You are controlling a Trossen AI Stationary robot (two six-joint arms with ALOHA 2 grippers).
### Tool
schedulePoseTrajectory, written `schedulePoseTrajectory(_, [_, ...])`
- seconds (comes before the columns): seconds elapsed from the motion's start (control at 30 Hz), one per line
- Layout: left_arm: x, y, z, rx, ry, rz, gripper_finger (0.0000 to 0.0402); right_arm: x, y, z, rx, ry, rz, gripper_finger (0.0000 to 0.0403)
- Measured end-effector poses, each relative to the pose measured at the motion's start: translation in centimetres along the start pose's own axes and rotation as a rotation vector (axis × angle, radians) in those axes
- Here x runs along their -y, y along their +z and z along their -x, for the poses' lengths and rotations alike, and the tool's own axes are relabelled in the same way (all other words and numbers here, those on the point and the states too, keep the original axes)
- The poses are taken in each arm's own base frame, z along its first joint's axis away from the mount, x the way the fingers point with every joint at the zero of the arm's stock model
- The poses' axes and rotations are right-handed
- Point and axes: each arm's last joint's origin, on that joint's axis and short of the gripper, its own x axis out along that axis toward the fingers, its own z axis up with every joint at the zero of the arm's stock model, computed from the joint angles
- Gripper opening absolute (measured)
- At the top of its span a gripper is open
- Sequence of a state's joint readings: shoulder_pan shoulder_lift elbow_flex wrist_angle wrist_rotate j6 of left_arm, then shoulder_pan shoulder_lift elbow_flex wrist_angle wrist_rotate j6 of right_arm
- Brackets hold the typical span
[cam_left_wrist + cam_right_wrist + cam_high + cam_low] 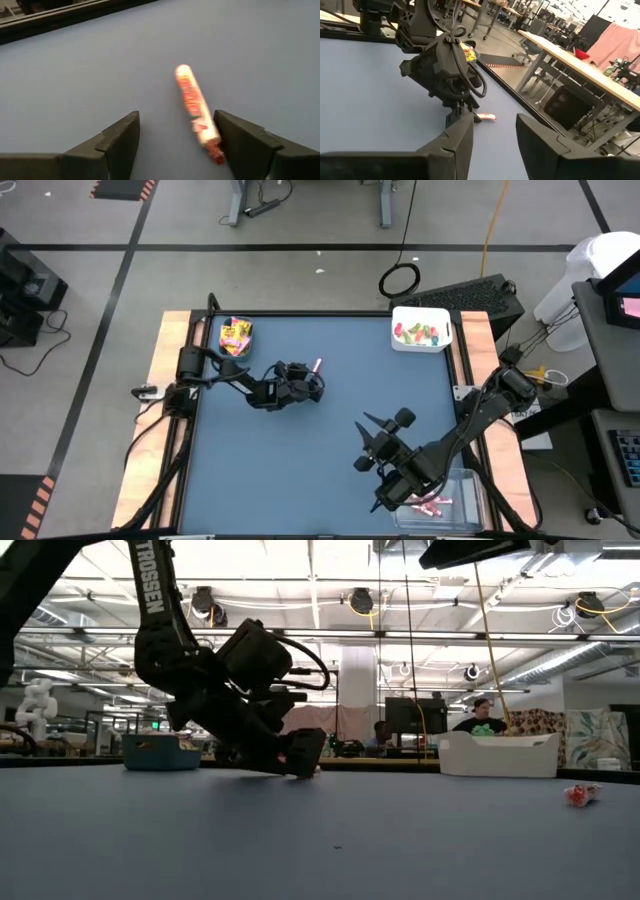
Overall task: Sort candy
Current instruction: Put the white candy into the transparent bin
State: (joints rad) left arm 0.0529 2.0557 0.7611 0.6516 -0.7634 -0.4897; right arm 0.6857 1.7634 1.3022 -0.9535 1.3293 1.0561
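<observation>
While both arms are reaching over the blue table (300, 470), the left gripper (312, 384) is leaning low toward the far middle of the surface, its dark fingers (120, 137) standing apart with nothing clamped between them. A pink-and-white candy stick (196, 111) is lying flat on the table in the gap, hugging one finger and well apart from the other, and whether it is touching that finger cannot be told. From above, the stick is poking out just beyond the fingertips. The right gripper (372, 437) is hanging above the near right part of the table, its fingers partly apart and empty, pointing across at the left arm. A teal bin (237, 336) at the far left corner is holding yellow packets (235, 333) with pink print. A white bin (421, 329) at the far right corner is holding small green and red wrapped pieces (418, 332). A clear bin (462, 495) at the near right edge is holding several pink sticks (430, 504). One small red wrapped sweet (581, 794) is lying alone on the table in the low view. A person (483, 717) is sitting at a desk in the room behind.
</observation>
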Motion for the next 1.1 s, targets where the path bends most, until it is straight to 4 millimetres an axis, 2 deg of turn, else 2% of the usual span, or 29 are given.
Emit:
schedulePoseTrajectory(0.13, [0.0,-0.2,-0.1,-0.008,-0.011,-0.013,0.0256,0.0,0.0,0.1,0.002,0.003,0.006,0.0139])
schedulePoseTrajectory(0.23, [0.4,-0.3,0.2,-0.005,-0.029,-0.104,0.0235,0.0,0.0,0.1,0.001,0.003,0.004,0.0139])
schedulePoseTrajectory(0.37, [0.6,-0.4,0.4,-0.01,-0.046,-0.193,0.0183,0.0,0.0,0.1,0.0,0.004,0.004,0.0139])
schedulePoseTrajectory(0.6, [0.5,-0.3,0.1,-0.039,-0.107,-0.195,0.007,-0.1,0.0,0.1,0.0,0.006,-0.003,0.0139])
schedulePoseTrajectory(0.7, [0.4,-0.3,0.0,-0.044,-0.112,-0.213,0.004,-0.1,0.0,0.1,-0.001,0.006,-0.004,0.0139])
schedulePoseTrajectory(0.83, [0.4,-0.3,0.0,-0.038,-0.117,-0.22,0.004,-0.1,0.0,0.1,-0.018,0.016,0.007,0.0139])
schedulePoseTrajectory(0.93, [0.7,0.0,0.2,-0.023,-0.147,-0.228,0.0055,-0.1,-0.1,0.1,-0.044,0.032,0.033,0.0139])
schedulePoseTrajectory(1.1, [1.7,1.2,1.7,-0.025,-0.318,-0.261,0.0057,-0.3,-0.4,0.1,-0.127,0.087,0.098,0.0139])
